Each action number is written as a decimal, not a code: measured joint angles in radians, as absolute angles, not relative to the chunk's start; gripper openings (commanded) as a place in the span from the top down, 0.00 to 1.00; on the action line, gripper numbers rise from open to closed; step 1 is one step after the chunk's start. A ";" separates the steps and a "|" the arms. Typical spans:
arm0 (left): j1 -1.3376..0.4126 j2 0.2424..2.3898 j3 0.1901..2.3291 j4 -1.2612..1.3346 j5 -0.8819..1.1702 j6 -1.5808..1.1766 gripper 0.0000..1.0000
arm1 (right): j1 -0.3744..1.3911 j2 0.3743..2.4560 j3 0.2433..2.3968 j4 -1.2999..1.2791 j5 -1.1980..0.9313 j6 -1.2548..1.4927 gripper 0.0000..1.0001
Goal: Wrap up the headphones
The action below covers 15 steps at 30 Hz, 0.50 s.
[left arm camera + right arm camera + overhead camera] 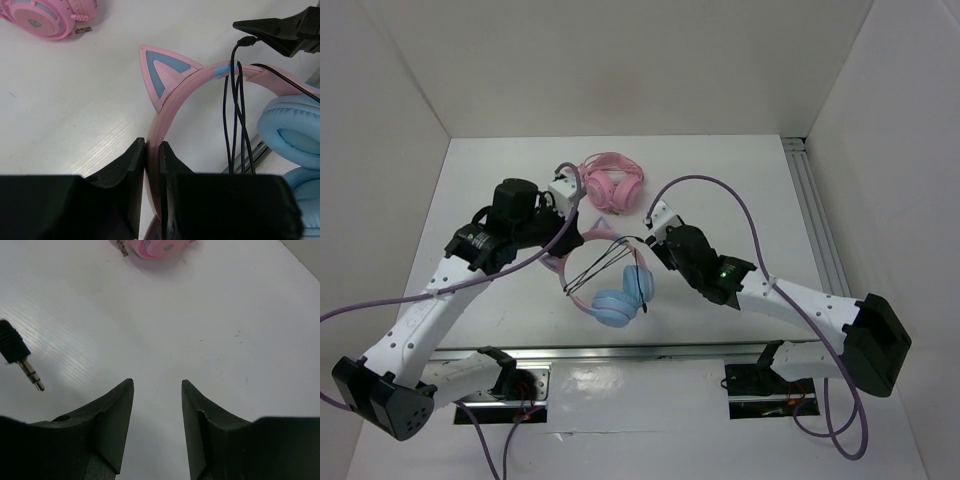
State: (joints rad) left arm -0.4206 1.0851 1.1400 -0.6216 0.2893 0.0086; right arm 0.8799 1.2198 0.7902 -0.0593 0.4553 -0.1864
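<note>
Wrap nearly done, by the look | your left gripper [151, 149] clamps the headband [200, 75]; right gripper [157, 390] gapes empty beside the plug [14, 346] | next, likely: lower headphones; let go

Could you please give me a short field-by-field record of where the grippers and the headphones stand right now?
left gripper: shut on the headband of the headphones
right gripper: open, nothing between its fingers
cable: several strands hang over the headband
plug: loose, not gripped, beside the right gripper
pink headphones: apart, farther back on the table
</note>
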 measured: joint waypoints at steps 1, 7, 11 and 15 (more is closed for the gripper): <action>-0.416 1.085 1.140 -0.622 0.281 -0.001 1.00 | 0.877 1.222 0.790 -0.059 0.456 -0.181 0.46; -0.397 1.090 1.136 -0.605 0.198 -0.035 1.00 | 0.840 1.187 0.778 -0.045 0.498 -0.136 0.28; -0.378 1.101 1.099 -0.556 0.150 -0.065 1.00 | 0.812 1.119 0.778 -0.045 0.533 -0.097 0.21; -0.332 1.124 1.055 -0.528 0.120 -0.105 1.00 | 0.811 1.040 0.791 -0.056 0.546 -0.064 0.18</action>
State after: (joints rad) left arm -0.3321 1.1236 1.0546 -0.5282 0.1200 -0.1051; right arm 0.8108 1.0397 0.7906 -0.0555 0.5465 -0.0639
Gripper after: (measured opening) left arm 0.260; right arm 0.813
